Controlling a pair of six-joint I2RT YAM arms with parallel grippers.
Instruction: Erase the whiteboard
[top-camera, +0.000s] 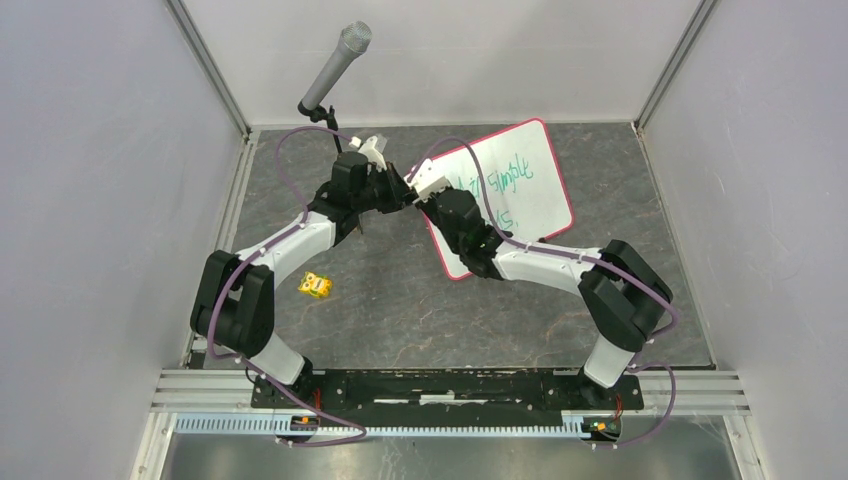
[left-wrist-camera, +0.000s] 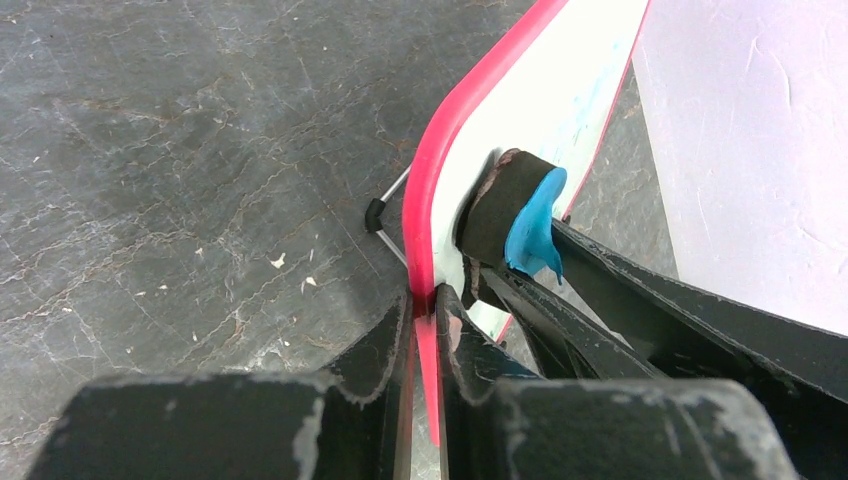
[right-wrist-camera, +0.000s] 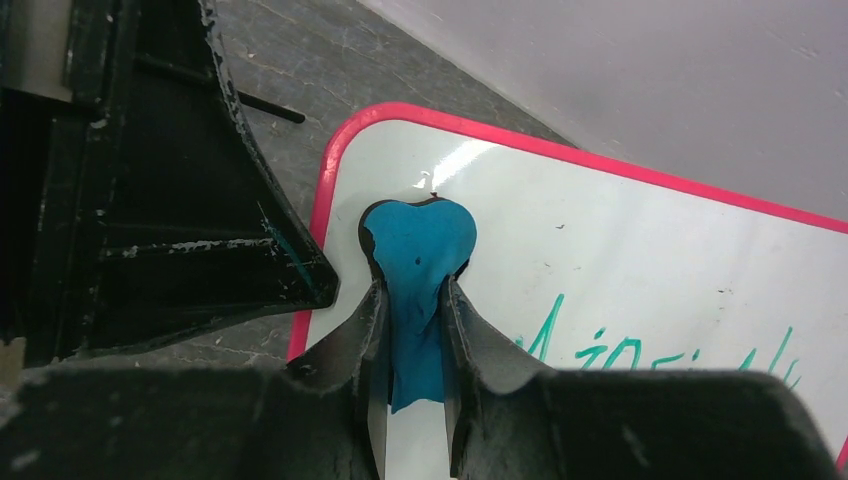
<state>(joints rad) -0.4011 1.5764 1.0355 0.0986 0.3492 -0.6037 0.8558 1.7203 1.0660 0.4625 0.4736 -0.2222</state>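
Two hands engaged. Left hand (left-wrist-camera: 424, 300) clenched on whiteboard (top-camera: 525, 190) frame; right hand (right-wrist-camera: 412, 292) grasps blue eraser (right-wrist-camera: 420, 240), pad against the board face.

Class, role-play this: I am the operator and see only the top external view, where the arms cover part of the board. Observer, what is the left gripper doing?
Observer: The left gripper is shut on the pink frame of the whiteboard.
Operator: And the right gripper?
Observer: The right gripper is shut on a blue eraser.
Operator: Does it touch the board?
Observer: Yes, its black pad lies against the face near a corner.
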